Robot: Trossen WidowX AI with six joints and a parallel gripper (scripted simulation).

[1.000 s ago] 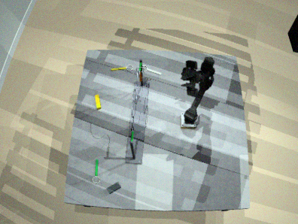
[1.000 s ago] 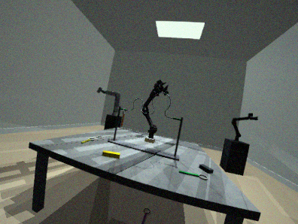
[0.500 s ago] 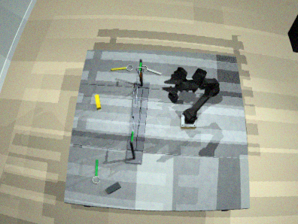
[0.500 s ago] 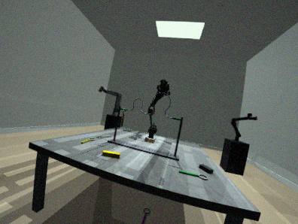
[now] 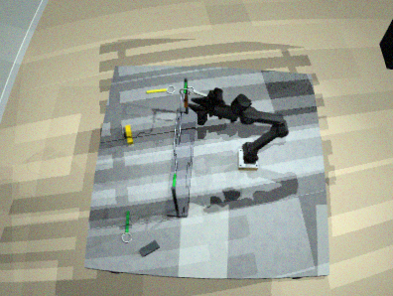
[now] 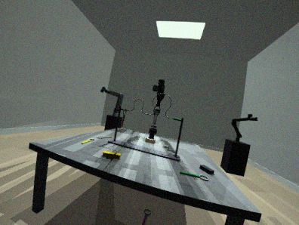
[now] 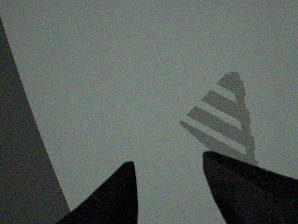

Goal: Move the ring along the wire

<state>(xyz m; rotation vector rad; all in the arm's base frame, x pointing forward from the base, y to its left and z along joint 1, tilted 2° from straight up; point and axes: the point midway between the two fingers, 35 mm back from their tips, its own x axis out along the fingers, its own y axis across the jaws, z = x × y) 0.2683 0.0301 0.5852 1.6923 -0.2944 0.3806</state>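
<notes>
The ring's orange handle (image 5: 186, 102) hangs below the green wire part (image 5: 185, 85) at the far post. The thin grey wire (image 5: 177, 139) runs to the other green part (image 5: 174, 180) (image 6: 175, 119) by the near post (image 5: 179, 211) (image 6: 179, 137). My gripper (image 5: 195, 104) (image 6: 161, 84) (image 7: 169, 165) is open, with its fingers partly apart and nothing between them. In the overhead view it lies just right of the handle. In the side view it is raised well above the wire. The wrist view shows only a bare wall.
A yellow-handled ring tool (image 5: 157, 90) and a white-handled one (image 5: 198, 92) lie by the far post. A yellow block (image 5: 128, 134) (image 6: 112, 154), a green-handled ring tool (image 5: 127, 224) (image 6: 192, 174) and a dark block (image 5: 149, 247) (image 6: 206, 169) lie on the table.
</notes>
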